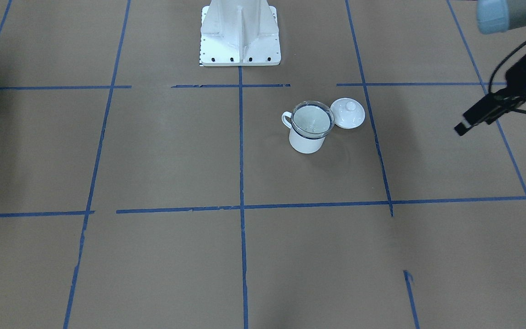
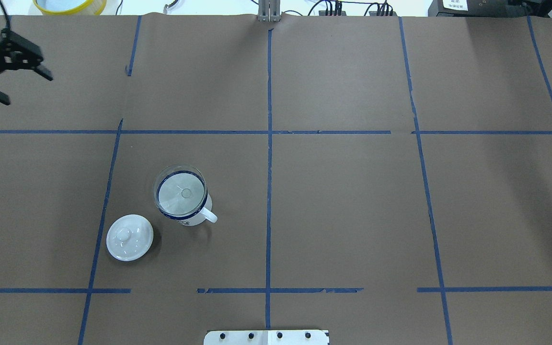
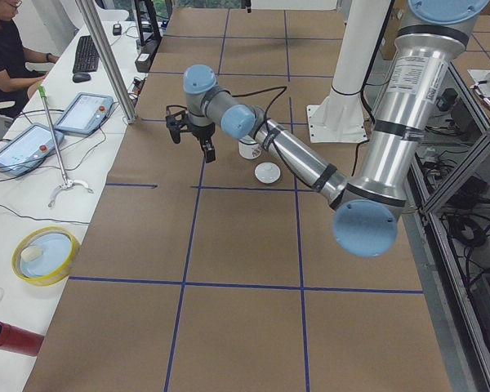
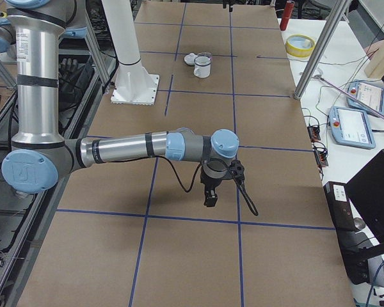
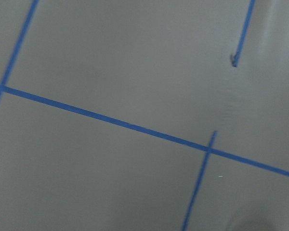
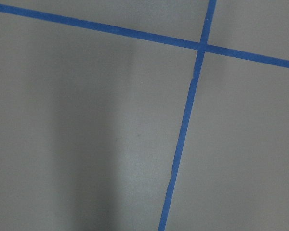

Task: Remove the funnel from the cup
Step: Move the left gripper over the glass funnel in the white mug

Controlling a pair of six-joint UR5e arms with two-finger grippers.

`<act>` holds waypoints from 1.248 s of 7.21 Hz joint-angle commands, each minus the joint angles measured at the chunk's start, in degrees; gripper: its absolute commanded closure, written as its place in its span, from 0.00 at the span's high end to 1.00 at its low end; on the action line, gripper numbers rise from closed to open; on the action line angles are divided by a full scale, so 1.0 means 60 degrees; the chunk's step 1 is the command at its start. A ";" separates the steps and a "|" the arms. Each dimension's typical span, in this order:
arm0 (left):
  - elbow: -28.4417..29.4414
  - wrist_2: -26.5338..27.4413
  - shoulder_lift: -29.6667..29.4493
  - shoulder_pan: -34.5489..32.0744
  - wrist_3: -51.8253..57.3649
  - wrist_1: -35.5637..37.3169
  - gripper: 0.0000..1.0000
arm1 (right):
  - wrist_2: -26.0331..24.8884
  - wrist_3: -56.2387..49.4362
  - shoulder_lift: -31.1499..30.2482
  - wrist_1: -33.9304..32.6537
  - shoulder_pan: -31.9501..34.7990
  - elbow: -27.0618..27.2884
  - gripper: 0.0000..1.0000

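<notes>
Left of centre on the brown paper-covered table (image 2: 352, 215), about midway between the robot's edge and the far edge, a white enamel mug with a dark blue rim (image 2: 188, 222) is set upright. A small transparent funnel (image 2: 181, 193) is seated in its mouth, its rim standing above the mug's rim. The funnel's stem is hidden inside the mug, and its clear wall is hard to make out. A small dark mark on the mug's side cannot be read.

A white domed lid with a knob (image 2: 129, 237) is laid just beside the mug, toward the table's left end.

The left claw (image 2: 26, 88) is held released, fingers spread, near the far left corner, well apart from the mug and partly cut off in the overhead view. The right claw (image 4: 210, 198) is seen only from the side, toward the table's right end; it is released.

Print on the white label (image 3: 407, 75) on the left arm (image 3: 294, 155) is too small to read.
</notes>
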 commanded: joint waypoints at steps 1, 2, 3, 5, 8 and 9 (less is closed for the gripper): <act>-0.0268 0.1894 -0.1402 0.2103 -0.3944 -0.0003 1.00 | 0.0000 -0.0014 0.0000 0.0000 0.0000 0.0000 1.00; -0.0357 0.3169 -0.1653 0.3085 -0.5267 0.0011 1.00 | 0.0000 0.0001 0.0000 0.0000 0.0000 0.0000 1.00; -0.0256 0.3645 -0.1873 0.3632 -0.5875 0.0040 1.00 | 0.0000 0.0001 0.0000 0.0000 0.0000 0.0000 1.00; 0.0634 0.5008 -0.2444 0.4600 -0.6364 0.0449 1.00 | 0.0000 -0.0014 0.0000 0.0000 0.0000 0.0000 1.00; 0.0741 0.5013 -0.2388 0.4970 -0.7447 0.0582 0.97 | 0.0000 0.0001 0.0000 0.0000 0.0000 0.0000 1.00; 0.0886 0.5012 -0.2388 0.5159 -0.7478 0.0553 0.95 | 0.0000 -0.0014 0.0000 0.0000 0.0000 0.0000 1.00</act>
